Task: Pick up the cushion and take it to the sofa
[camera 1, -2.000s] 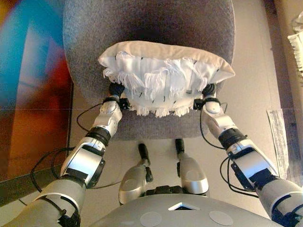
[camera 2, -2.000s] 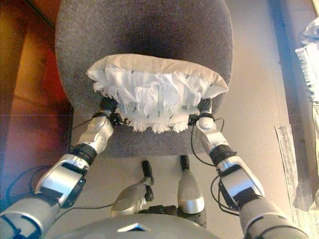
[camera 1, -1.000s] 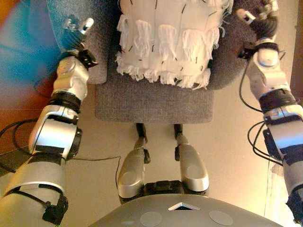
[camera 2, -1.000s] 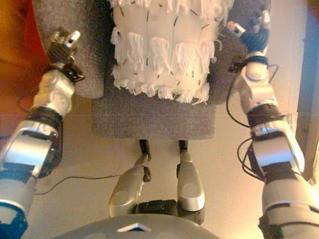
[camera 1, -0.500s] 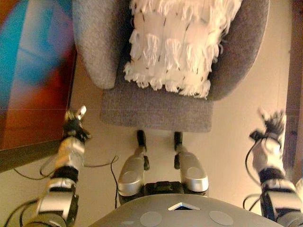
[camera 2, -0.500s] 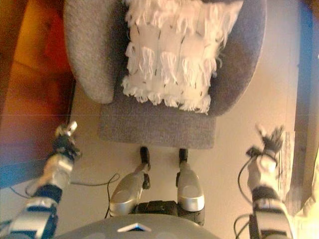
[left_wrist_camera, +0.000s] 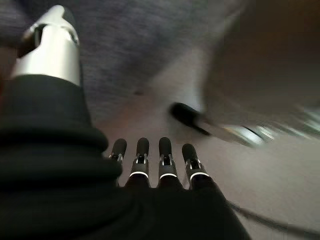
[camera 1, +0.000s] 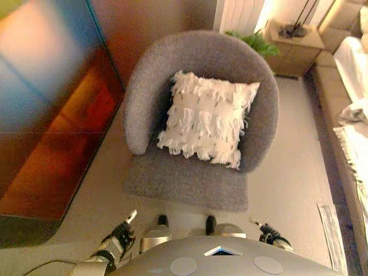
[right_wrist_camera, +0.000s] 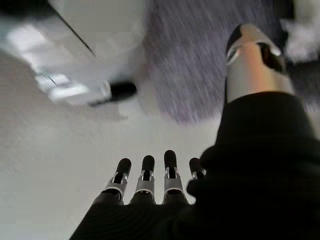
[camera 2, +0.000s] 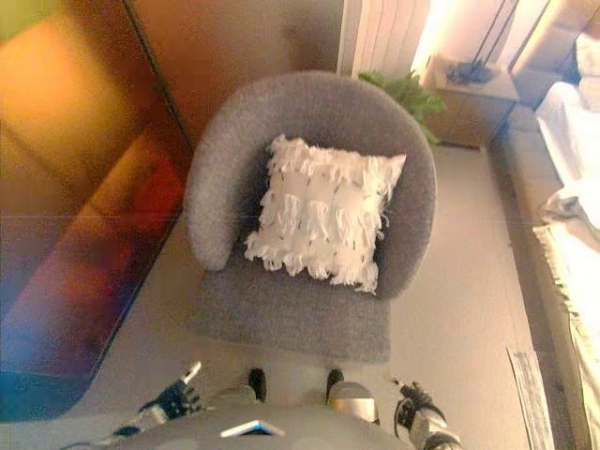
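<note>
A white fringed cushion [camera 1: 207, 122] leans upright against the back of a grey round armchair [camera 1: 190, 178], resting on its seat. My left hand [camera 1: 121, 233] is low at the bottom left, well short of the chair, its fingers straight and empty in the left wrist view [left_wrist_camera: 150, 160]. My right hand [camera 1: 269, 234] is low at the bottom right, also empty, with fingers straight in the right wrist view [right_wrist_camera: 150, 175]. Neither hand touches the cushion.
A dark glossy panel [camera 1: 52, 115] stands at the left of the chair. A pale sofa with white cloth [camera 1: 353, 109] runs along the right edge. A wooden side table [camera 1: 294, 45] and a green plant [camera 1: 256, 43] stand behind the chair.
Both hands let go of the cushion, which now sits in the chair. The arms dropped down to my sides and the camera pulled back, showing the whole chair.
</note>
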`<state>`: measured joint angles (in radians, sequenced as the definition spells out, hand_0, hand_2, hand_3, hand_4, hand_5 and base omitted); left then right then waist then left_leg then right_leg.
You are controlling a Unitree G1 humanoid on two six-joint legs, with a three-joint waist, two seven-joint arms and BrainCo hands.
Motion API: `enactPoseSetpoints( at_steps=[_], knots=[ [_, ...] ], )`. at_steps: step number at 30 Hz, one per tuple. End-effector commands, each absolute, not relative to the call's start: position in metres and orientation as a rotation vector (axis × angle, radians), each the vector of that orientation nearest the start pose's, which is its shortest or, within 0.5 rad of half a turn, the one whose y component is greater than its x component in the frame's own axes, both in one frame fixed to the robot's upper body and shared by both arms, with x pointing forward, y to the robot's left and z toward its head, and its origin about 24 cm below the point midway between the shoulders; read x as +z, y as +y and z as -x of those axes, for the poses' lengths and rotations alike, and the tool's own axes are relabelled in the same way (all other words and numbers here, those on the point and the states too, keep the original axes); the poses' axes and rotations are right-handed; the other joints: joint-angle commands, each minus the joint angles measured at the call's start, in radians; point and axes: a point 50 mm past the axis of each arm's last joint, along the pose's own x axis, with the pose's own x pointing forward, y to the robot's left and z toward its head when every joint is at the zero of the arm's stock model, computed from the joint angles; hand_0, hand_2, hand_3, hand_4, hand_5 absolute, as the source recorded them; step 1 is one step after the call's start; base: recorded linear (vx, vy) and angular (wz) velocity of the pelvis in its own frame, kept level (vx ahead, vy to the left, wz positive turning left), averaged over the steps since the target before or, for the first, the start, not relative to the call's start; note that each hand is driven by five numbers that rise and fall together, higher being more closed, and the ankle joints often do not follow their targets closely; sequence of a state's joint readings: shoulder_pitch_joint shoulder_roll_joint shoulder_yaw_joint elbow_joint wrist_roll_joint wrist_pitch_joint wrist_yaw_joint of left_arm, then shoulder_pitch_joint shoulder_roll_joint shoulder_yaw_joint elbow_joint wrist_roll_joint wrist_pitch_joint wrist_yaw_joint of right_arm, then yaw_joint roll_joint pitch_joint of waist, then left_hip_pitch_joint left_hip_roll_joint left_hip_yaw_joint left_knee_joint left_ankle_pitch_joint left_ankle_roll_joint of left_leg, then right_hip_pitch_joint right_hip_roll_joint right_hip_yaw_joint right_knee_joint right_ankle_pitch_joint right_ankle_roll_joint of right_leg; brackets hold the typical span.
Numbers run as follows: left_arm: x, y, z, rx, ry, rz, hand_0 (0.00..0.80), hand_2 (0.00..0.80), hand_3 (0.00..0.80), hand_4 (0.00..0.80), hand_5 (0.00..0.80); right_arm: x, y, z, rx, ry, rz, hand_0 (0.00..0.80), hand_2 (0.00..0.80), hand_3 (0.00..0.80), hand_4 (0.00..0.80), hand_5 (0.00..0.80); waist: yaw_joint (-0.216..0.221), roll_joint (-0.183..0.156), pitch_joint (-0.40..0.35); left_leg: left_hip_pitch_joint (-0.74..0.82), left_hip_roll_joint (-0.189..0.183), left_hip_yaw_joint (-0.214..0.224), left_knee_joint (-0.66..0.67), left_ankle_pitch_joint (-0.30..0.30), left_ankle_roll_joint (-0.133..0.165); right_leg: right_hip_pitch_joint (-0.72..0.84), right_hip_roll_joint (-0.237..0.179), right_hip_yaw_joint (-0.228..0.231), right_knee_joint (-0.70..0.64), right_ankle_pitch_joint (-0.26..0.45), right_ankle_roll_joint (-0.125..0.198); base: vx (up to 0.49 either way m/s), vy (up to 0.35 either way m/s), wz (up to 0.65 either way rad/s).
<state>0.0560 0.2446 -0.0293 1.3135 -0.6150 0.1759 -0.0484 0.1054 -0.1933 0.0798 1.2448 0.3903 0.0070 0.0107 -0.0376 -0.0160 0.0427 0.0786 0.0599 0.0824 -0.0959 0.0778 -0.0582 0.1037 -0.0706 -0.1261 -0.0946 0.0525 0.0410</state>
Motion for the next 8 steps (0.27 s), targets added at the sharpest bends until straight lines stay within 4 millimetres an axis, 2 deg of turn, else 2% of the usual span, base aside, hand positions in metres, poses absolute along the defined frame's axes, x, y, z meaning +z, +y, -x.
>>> enactPoseSetpoints(
  at_steps=[1,8],
  knots=[
    [-0.172,0.226,-0.037,0.345,1.555,0.25,0.0,0.0,0.0,0.0,0.0,-0.17,-0.209,-0.069,-0.088,1.256,-0.103,0.0,0.0,0.0,0.0,0.0,0.002,-0.003,0.031,0.08,-0.038,0.021,0.009,-0.144,0.04,0.052,-0.027,-0.012,0.008,-0.058,0.035,0.0,0.0,0.0],
    [-0.174,0.214,-0.041,0.274,1.578,0.204,0.0,0.0,0.0,0.0,0.0,-0.171,-0.196,-0.069,0.062,1.274,-0.03,0.0,0.0,0.0,0.0,0.0,0.008,-0.007,0.021,0.098,-0.037,0.022,0.009,-0.156,0.048,0.07,-0.028,-0.017,0.009,-0.067,0.036,0.0,0.0,0.0]
  ],
)
